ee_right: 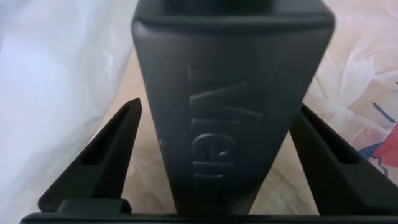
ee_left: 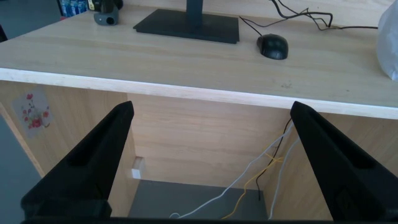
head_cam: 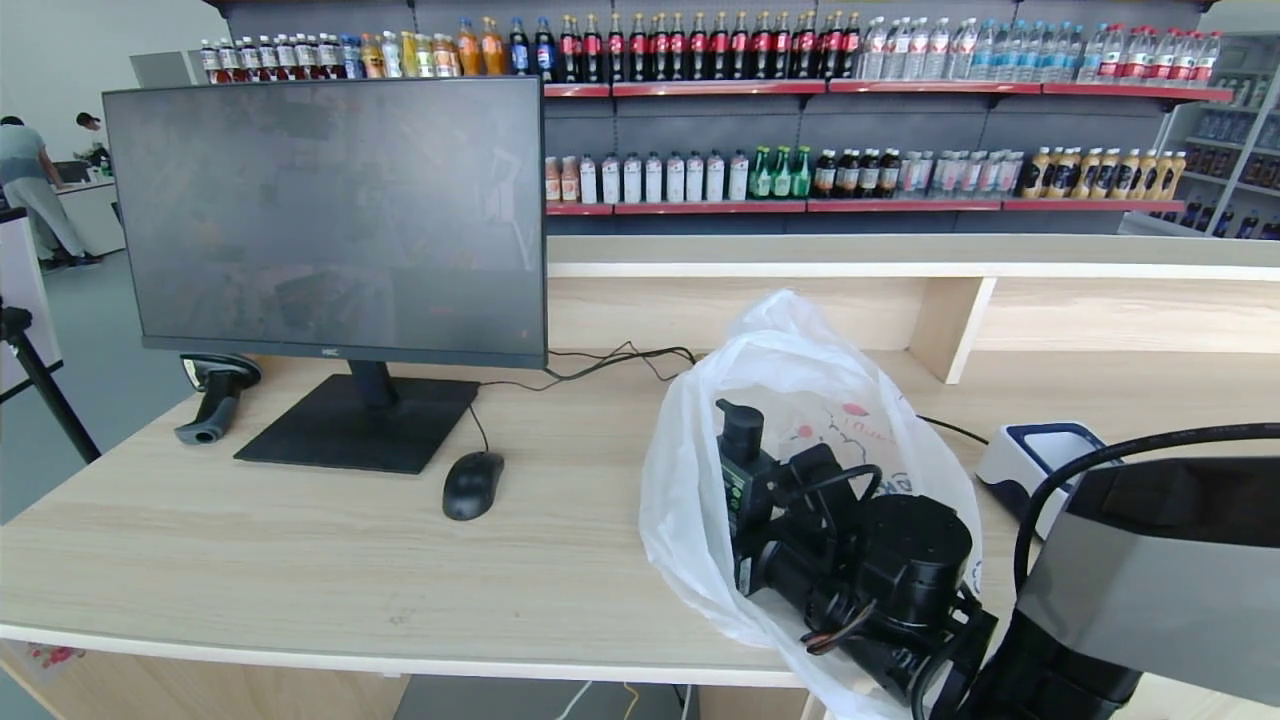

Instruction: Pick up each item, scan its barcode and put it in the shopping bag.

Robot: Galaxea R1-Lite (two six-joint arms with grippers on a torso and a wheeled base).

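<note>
Our left gripper hangs with jaws wide before the near edge of the counter, where bare wood runs from the mouse to that edge and a monitor stands far left. Right of centre the shopping bag sits on the pale wood. The black bottle is inside it, between the wide-spread jaws of our right gripper, with drink shelves behind. We cannot tell whether those jaws touch the bottle, and the right arm hides part of the scanner.

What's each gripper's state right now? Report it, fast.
Left gripper: open, empty, in front of the table edge.
Right gripper: open inside the shopping bag, fingers either side of a dark bottle; contact cannot be told.
</note>
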